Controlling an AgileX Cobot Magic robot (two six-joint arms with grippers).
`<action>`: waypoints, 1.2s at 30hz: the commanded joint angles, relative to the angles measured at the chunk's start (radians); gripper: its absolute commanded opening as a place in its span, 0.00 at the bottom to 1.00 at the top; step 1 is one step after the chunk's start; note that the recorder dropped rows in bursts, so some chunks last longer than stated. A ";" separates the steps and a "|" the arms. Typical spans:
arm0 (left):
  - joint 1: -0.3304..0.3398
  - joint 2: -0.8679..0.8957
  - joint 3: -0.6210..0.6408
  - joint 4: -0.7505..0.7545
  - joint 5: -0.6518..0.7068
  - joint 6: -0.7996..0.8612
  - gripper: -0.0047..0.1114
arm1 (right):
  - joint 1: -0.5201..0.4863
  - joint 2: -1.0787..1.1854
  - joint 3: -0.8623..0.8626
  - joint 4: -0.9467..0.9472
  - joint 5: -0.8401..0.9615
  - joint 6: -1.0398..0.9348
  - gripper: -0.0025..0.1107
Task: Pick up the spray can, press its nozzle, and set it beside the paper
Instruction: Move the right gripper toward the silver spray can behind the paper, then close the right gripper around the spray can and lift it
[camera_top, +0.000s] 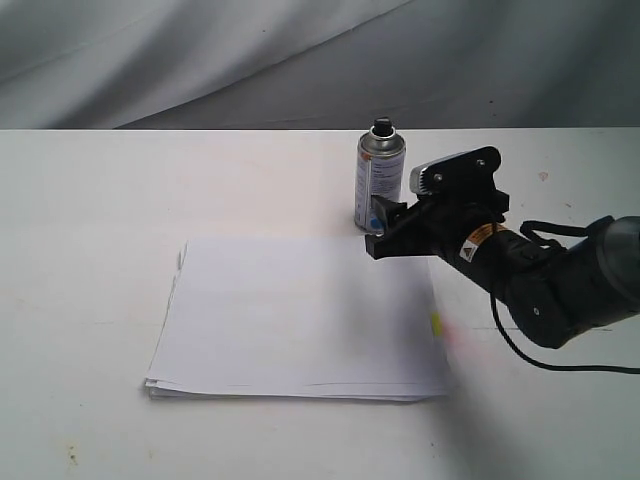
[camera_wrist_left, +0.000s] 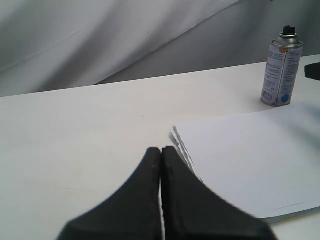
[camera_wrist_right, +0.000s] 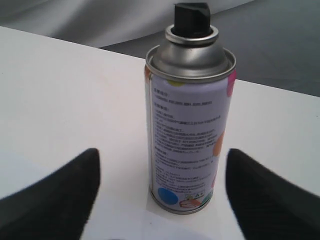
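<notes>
Standing toward the table's (camera_top: 100, 200) back edge, the spray can (camera_top: 380, 185) faces the right claw (camera_top: 382, 230), jaws apart and empty; left claw (camera_wrist_left: 161, 167) closed.

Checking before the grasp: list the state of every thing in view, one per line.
spray can: upright, unheld, beside the paper.
nozzle: on top, nothing touching it.
paper: flat stack on the table.
left claw: shut, empty.
right claw: open, empty, facing the can.
</notes>
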 joint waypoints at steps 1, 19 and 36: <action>0.002 -0.005 0.005 -0.001 -0.012 -0.004 0.04 | -0.004 0.001 -0.003 0.001 -0.014 -0.017 0.77; 0.002 -0.005 0.005 -0.001 -0.012 -0.004 0.04 | -0.004 0.016 -0.003 0.061 -0.039 -0.017 0.82; 0.002 -0.005 0.005 -0.001 -0.012 -0.004 0.04 | -0.004 0.107 -0.102 0.073 -0.046 -0.017 0.95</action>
